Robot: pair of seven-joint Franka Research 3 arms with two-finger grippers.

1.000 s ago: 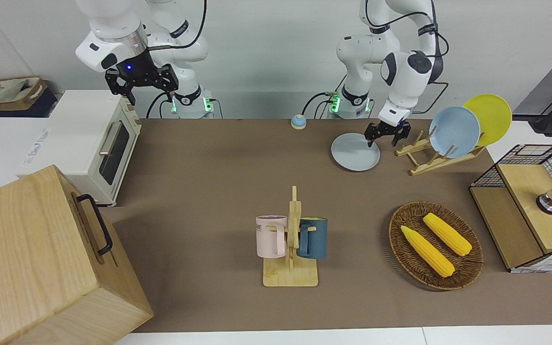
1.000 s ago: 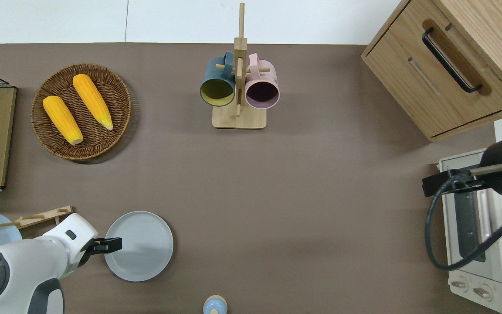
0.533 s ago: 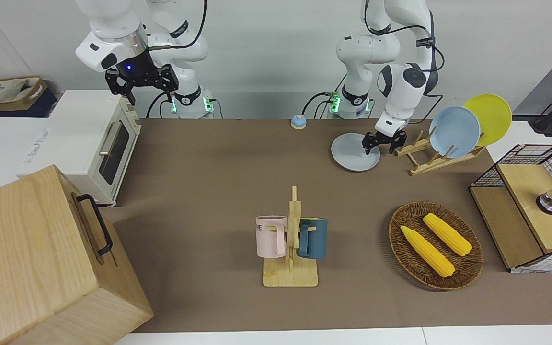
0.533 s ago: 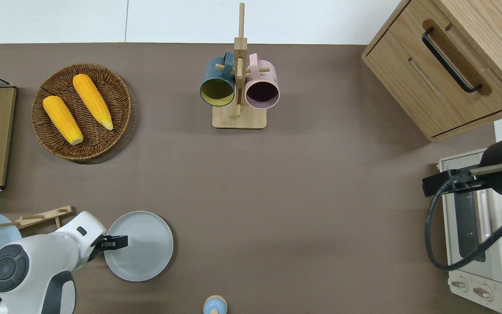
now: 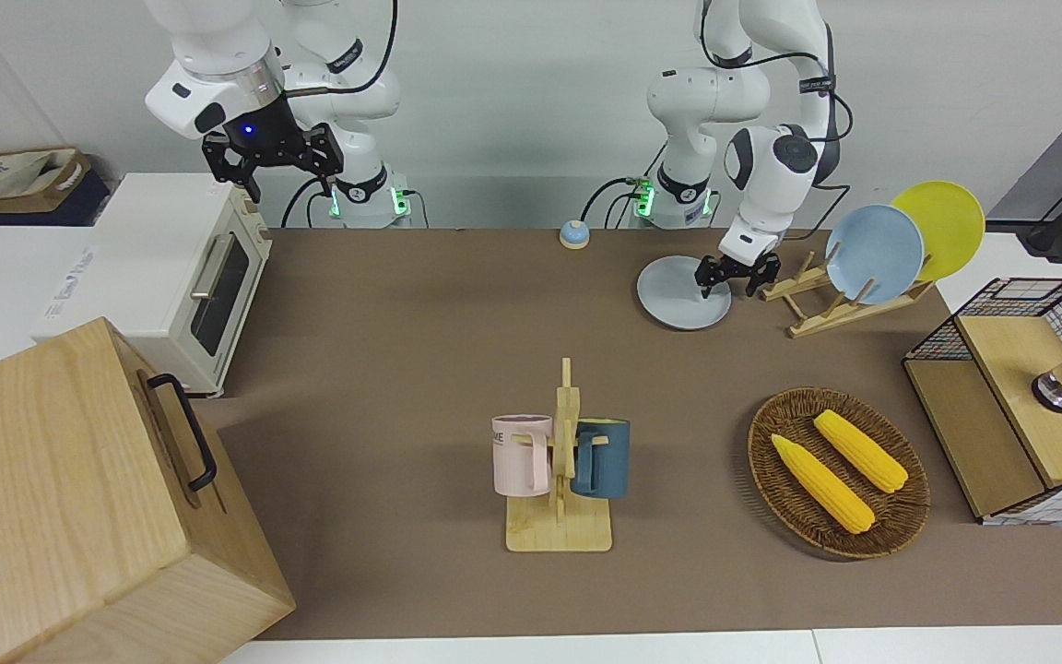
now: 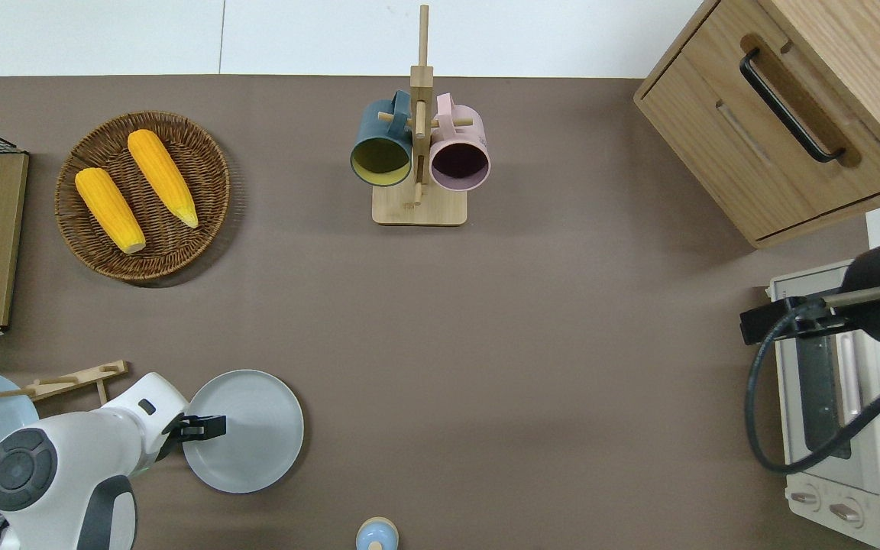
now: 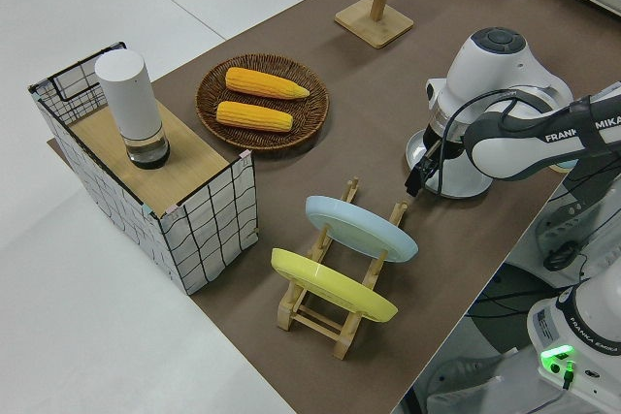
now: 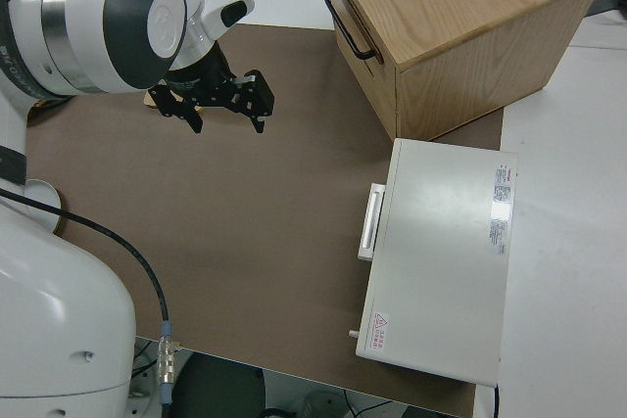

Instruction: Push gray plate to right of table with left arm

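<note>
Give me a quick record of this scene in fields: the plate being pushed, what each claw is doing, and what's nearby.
target: gray plate, flat on the table
left claw: open, at the plate's rim toward the left arm's end
right arm: parked
beside plate: wooden rack holding a blue plate and a yellow plate
farther from robots: basket with two corn cobs

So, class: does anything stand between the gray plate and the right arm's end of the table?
Nothing visible does. The left claw is at the gray plate's rim, and bare table runs toward the right arm's end up to the toaster oven. The small bell sits nearer the robots, off that line.
</note>
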